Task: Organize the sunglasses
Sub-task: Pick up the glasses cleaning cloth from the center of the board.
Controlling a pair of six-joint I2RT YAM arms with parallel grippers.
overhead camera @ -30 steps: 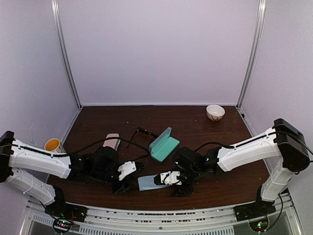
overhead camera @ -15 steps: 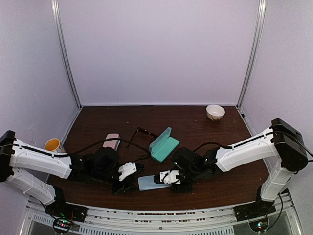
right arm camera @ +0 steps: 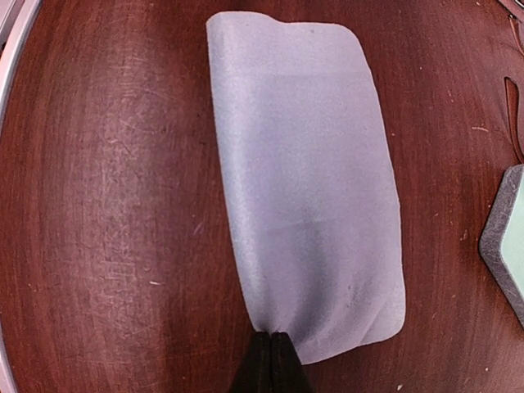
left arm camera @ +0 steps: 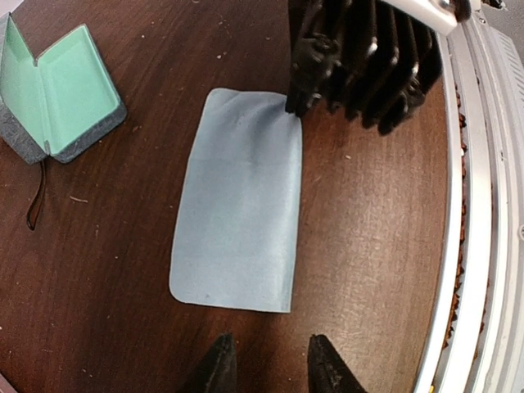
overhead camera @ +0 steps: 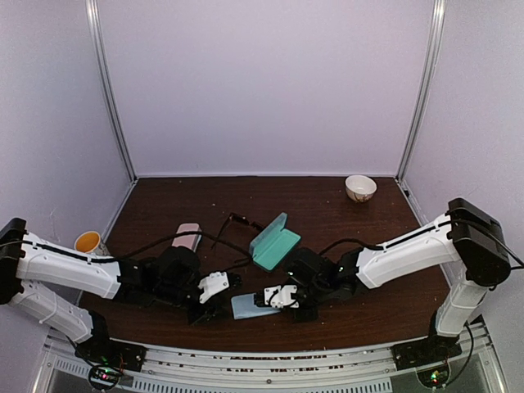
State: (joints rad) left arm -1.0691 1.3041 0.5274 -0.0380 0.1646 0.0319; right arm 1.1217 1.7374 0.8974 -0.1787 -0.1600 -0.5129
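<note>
Both arms reach low and inward along the near bench (overhead camera: 327,205), facing each other across a blue cloth (right arm camera: 303,180). The right tool (right arm camera: 270,352) is clenched on the cloth's corner. The left tool (left arm camera: 270,368) hangs released, holding nothing. The wire sunglasses (overhead camera: 237,219) lie just behind-left of the open green case (overhead camera: 273,240), long axis roughly left-right, one temple trailing nearward.

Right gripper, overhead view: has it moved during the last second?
Yes. The right gripper slid slightly left, away from the small white bowl, and shut on the light-blue rectangular cloth at its edge.
</note>
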